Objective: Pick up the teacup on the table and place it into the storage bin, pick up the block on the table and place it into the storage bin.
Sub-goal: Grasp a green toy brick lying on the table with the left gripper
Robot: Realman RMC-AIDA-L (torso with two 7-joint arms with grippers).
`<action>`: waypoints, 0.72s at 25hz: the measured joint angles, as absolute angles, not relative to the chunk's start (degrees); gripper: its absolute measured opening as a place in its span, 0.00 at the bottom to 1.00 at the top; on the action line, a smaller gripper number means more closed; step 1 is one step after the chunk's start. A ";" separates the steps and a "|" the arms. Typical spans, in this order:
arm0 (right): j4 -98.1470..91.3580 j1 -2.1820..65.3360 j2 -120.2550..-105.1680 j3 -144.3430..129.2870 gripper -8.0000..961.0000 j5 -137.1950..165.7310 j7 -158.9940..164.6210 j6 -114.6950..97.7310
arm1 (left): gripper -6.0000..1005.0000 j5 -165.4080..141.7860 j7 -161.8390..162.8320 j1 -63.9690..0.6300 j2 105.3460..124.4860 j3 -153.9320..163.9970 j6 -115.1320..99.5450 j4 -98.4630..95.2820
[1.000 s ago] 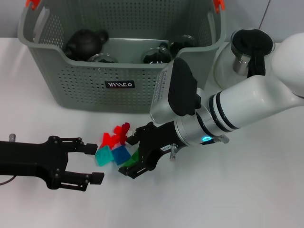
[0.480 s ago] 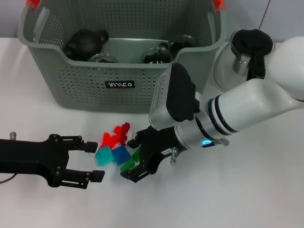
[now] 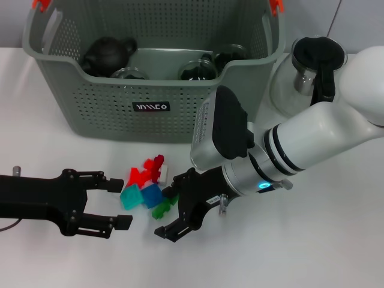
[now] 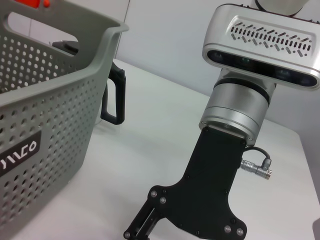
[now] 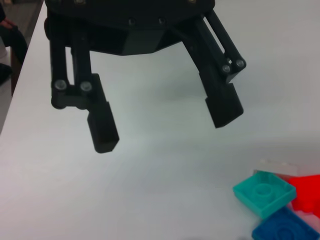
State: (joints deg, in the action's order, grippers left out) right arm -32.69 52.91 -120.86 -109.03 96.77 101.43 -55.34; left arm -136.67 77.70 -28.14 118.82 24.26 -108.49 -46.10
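- In front of the storage bin (image 3: 150, 72), on the white tabletop (image 3: 312, 240), I see a small cluster of blocks: a red block (image 3: 146, 171), a teal block (image 3: 130, 196), a blue block (image 3: 152, 195) and a green block (image 3: 163, 207), all touching or overlapping.
- My right gripper (image 3: 174, 204) hangs just beside the green block, on the cluster's side away from the left arm; its fingers are spread wide and hold nothing.
- My left gripper (image 3: 117, 204) sits well above the tabletop on the opposite side of the cluster, close to the teal block; its fingers (image 5: 102, 125) are wide apart and empty.
- Inside the bin I can make out a dark teapot (image 3: 108, 53) and some glass pieces with dark contents.
- Beside the bin, behind my right arm, stands a glass pitcher (image 3: 306, 75) with a black lid.
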 joint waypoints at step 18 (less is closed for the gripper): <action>-32.70 52.65 -120.85 -109.11 0.92 96.77 101.42 -53.99 | 0.82 -136.67 77.70 -28.12 118.83 24.26 -108.37 -45.96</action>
State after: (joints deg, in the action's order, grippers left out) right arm -32.70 52.65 -120.85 -109.11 96.77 101.42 -53.99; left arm -136.67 77.70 -28.12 118.83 24.26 -108.37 -45.96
